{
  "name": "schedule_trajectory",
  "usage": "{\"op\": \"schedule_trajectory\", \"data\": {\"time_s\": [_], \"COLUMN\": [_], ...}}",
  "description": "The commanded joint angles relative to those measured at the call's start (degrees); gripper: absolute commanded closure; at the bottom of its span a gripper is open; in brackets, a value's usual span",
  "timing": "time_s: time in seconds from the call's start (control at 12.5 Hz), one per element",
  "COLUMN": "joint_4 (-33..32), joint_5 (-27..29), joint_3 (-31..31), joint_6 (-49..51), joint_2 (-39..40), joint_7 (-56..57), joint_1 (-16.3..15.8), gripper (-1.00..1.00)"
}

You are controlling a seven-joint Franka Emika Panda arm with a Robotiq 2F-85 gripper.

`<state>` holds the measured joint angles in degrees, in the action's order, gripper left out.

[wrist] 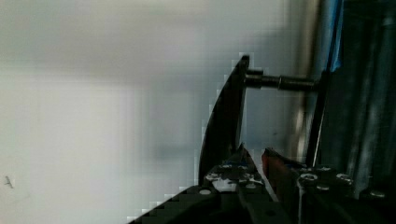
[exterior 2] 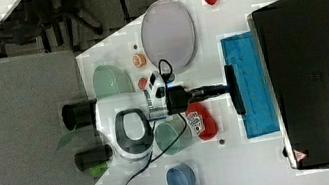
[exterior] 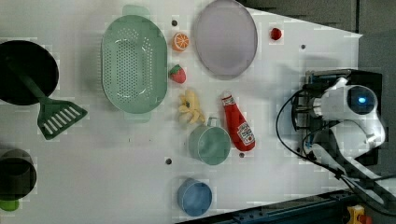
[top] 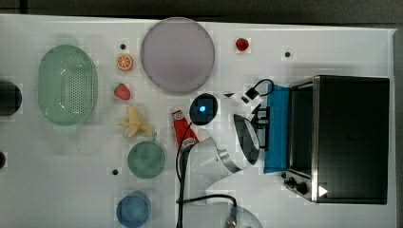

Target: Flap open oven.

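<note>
At the top view's right end of the white desk (top: 71, 190) stands the oven (top: 354, 137), a black box whose blue-tinted glass door (top: 277, 128) is already swung well down, its face turned upward and reaching toward the arm. The handle (exterior 2: 235, 89) runs as a dark bar along the door's free edge, its long axis crossing the line of the arm's reach. The tool (exterior 2: 226, 87) comes in pointing steeply down from the top view's left and meets that bar near its middle; in the wrist view the fingers sit narrowly parted on either side of the handle, so it appears to be gripping it. The hinge lies on the oven side, away from the arm. Judging from this, finishing the opening means drawing the handle further toward the arm and downward along its arc.
</note>
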<state>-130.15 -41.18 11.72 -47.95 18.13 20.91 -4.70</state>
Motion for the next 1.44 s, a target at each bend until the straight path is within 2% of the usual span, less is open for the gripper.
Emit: {"op": "schedule_trajectory", "data": {"time_s": [0.08,0.24,0.48,0.88,0.96,1.2,1.44], "joint_4": [0.3,1.4,3.2,4.8,5.1,5.3,5.4], "joint_5": [-3.4,-6.0,-6.1,-5.3,-2.4,12.2,24.3], "joint_3": [-0.8,-0.9,-1.0,-1.7,-2.0,-2.1,-1.5], "joint_6": [1.1,0.9,0.4,-0.4,-0.9,-1.1,-1.0], "joint_2": [4.7,8.0,11.4,11.3,10.2,3.9,-3.4], "joint_7": [-10.2,-15.1,-16.8,-16.8,-17.2,-17.3,-17.3], "joint_1": [-2.2,-3.4,-5.0,-5.7,-5.7,-5.6,-5.1], "gripper": [0.65,0.65,0.65,0.65,0.65,0.65,0.65]}}
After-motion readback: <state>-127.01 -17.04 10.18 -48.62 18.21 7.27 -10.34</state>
